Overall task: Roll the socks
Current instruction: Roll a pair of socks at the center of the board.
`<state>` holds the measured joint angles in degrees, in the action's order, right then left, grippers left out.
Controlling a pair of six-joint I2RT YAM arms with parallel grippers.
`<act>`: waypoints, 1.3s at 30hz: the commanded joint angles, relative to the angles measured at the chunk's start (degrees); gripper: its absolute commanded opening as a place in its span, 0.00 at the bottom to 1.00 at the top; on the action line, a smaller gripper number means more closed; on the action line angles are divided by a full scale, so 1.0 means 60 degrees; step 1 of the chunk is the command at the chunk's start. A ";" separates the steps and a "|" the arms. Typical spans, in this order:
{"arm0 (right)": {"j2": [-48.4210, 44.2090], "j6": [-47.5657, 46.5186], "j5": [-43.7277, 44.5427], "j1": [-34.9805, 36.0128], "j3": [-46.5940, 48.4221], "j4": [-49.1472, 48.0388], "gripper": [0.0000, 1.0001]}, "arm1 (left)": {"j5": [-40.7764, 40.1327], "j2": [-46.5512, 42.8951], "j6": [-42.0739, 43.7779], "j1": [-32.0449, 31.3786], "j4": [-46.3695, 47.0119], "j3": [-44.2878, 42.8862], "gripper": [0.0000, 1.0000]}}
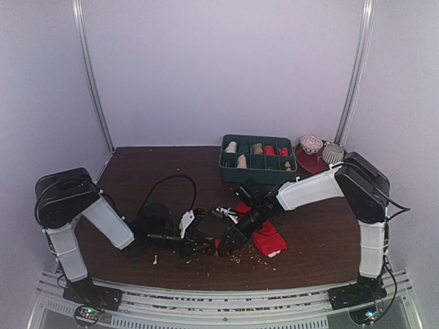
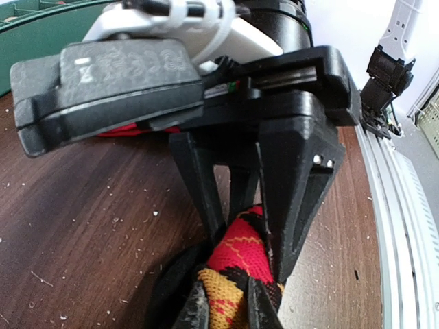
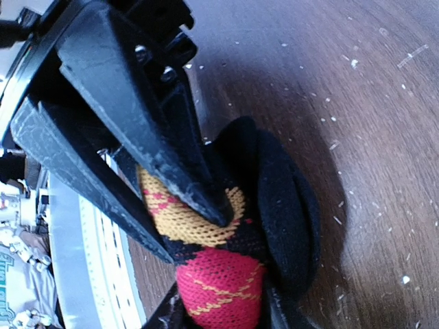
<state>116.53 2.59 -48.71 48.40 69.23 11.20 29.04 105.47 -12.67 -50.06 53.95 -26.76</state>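
Mid-roll at the worktop's (image 1: 151, 171) near middle, the left tool (image 2: 230, 312) pinched the bunched argyle sock (image 3: 219, 281) tight, the right tool (image 2: 248, 253) straddled it, grip unclear; next likely needed another tuck without slackening.

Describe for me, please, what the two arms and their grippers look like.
Both arms have white links and bulky black joint housings: the left arm and the right arm. A black cable loops out by the left wrist. The right gripper and left gripper are matte black, with wedge-shaped tapering fingers and small screws.
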 commanded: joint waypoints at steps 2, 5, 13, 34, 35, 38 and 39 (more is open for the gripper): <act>0.0158 0.0279 0.1118 -0.0127 -0.0437 0.0989 0.41 | -0.0484 0.0587 -0.0410 -0.0094 -0.2151 0.0267 0.00; -0.0477 0.0284 0.1581 -0.0127 -0.0562 0.0606 0.49 | -0.0752 0.0655 -0.0423 -0.0094 -0.2756 0.0123 0.00; -0.2296 -0.0414 0.2586 -0.0139 -0.0790 -0.0443 0.75 | -0.0944 0.0959 -0.0758 -0.0087 -0.3607 0.0154 0.00; -0.0465 -0.0179 0.1214 -0.0112 -0.0576 -0.1753 0.90 | -0.0655 0.1503 -0.0733 -0.0079 -0.3513 0.0112 0.00; -0.0393 -0.0160 0.1174 -0.0102 -0.0599 -0.1768 0.90 | -0.0650 0.1521 -0.0722 -0.0079 -0.3512 0.0110 0.00; -0.0347 -0.0130 0.1006 0.0025 -0.0802 -0.1913 0.89 | -0.0632 0.1523 -0.0716 -0.0079 -0.3514 0.0123 0.00; -0.0356 -0.0128 0.0952 0.0093 -0.0878 -0.1973 0.89 | -0.0622 0.1536 -0.0709 -0.0079 -0.3503 0.0113 0.00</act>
<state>113.25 0.75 -41.21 47.92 65.39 0.82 28.58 109.03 -17.32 -50.35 54.35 -29.34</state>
